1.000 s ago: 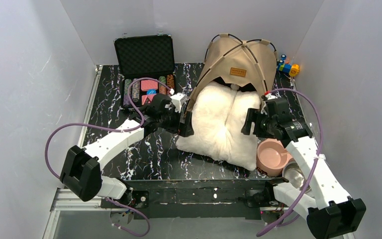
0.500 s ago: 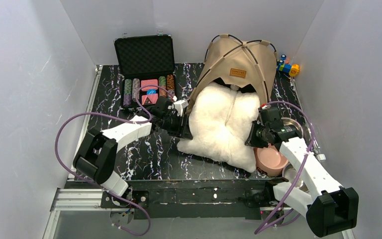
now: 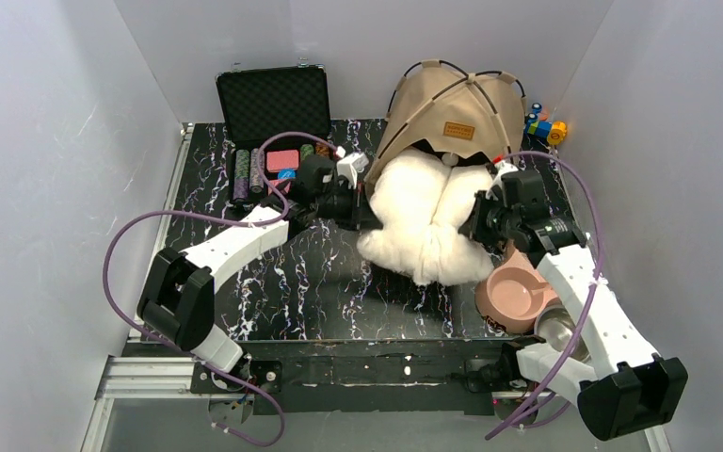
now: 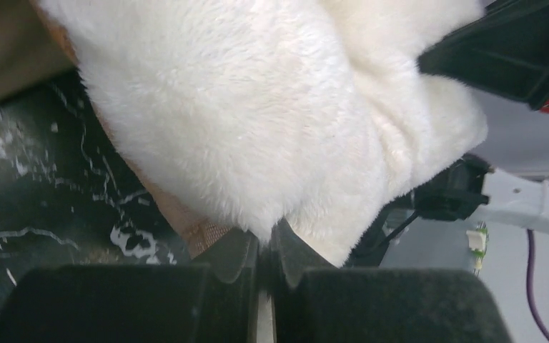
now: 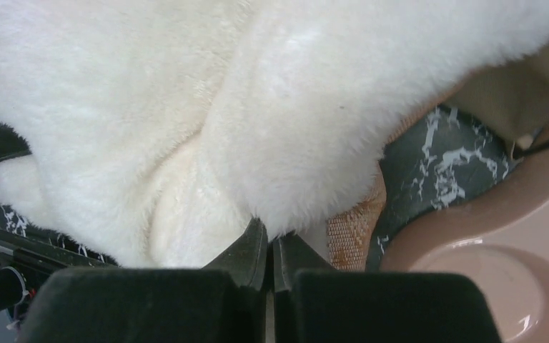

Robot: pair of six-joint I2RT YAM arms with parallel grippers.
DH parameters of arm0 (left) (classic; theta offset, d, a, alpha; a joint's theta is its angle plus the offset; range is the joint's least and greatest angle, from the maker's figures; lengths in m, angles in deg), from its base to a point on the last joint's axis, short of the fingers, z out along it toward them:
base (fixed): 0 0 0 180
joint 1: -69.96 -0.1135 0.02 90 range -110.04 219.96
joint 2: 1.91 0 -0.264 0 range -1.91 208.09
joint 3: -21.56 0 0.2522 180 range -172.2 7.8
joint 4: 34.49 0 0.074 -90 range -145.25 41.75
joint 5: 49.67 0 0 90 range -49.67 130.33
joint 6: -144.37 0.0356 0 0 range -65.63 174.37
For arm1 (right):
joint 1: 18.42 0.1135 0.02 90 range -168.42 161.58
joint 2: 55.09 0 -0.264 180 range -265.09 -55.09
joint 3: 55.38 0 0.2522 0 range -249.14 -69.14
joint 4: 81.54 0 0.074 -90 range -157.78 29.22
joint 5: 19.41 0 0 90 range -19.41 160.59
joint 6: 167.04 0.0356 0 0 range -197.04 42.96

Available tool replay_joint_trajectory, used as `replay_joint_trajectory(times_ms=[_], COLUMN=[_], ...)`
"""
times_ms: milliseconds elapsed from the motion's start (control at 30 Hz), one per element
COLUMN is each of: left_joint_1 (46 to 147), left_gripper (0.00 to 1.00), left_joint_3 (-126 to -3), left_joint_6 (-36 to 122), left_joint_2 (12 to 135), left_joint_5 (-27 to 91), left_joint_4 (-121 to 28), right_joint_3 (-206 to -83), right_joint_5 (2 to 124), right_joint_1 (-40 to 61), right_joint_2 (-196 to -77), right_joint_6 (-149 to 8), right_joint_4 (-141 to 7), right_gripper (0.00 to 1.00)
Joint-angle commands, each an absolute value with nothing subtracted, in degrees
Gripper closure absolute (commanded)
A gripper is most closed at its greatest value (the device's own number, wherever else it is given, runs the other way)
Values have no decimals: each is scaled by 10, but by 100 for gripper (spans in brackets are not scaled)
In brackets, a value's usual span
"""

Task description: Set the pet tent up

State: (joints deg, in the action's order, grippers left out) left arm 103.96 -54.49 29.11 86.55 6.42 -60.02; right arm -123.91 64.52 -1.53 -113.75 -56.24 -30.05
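Observation:
The pet tent (image 3: 452, 99) stands at the back of the table, tan canvas with thin black poles and a brown label patch. A fluffy cream cushion (image 3: 428, 217) lies bunched in front of its doorway, its far end just inside. My left gripper (image 3: 364, 209) is shut on the cushion's left edge, and the left wrist view shows fur (image 4: 257, 107) pinched between the tips of the left gripper (image 4: 264, 239). My right gripper (image 3: 475, 224) is shut on the right edge. In the right wrist view the right gripper (image 5: 269, 243) nips the cushion (image 5: 186, 107) too. Tan tent fabric (image 5: 536, 93) shows at that view's right edge.
An open black case (image 3: 276, 118) with poker chips sits at the back left. A pink bowl (image 3: 513, 297) lies beside the right arm, close to the cushion, with a metal bowl (image 3: 557, 330) in front of it. A small colourful toy (image 3: 546, 127) sits right of the tent.
Both grippers went from open to shut on the cushion's side edges. The cushion has been squeezed narrower and pushed back toward the tent doorway.

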Motion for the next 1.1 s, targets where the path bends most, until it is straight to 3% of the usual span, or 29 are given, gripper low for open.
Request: replay_joint_trajectory(times_ms=[0, 433, 700, 733, 800, 867, 933, 1000, 1067], left_joint_1=[1043, 1043, 1044, 1044, 1044, 1044, 1044, 1044, 1044], left_gripper=[100, 100, 100, 100, 86, 59, 31, 6, 2], left_joint_3=[-632, -745, -780, -779, -774, -765, -752, -724, -702], left_joint_6=[263, 254, 256, 258, 270, 287, 311, 337, 361], left_joint_2=[861, 994, 1040, 1038, 1025, 1004, 976, 945, 912], left_joint_5=[56, 104, 189, 196, 203, 206, 208, 214, 224], left_joint_4=[-550, -543, -546, -548, -554, -566, -578, -588, -603], right_joint_3=[-1316, -1409, -1342, -1338, -1336, -1335, -1334, -1326, -1316], right_joint_5=[605, 696, 768, 756, 740, 722, 697, 684, 685], right_joint_1=[-14, -14, -14, -14, -13, -13, -13, -13, -13], right_joint_2=[-1175, -1332, -1321, -1316, -1307, -1291, -1270, -1240, -1203], right_joint_6=[-598, -627, -560, -562, -566, -575, -585, -592, -601], right_joint_4=[-365, -420, -526, -527, -508, -474, -436, -399, -371], right_gripper=[99, 99, 99, 93, 69, 49, 38, 34, 29])
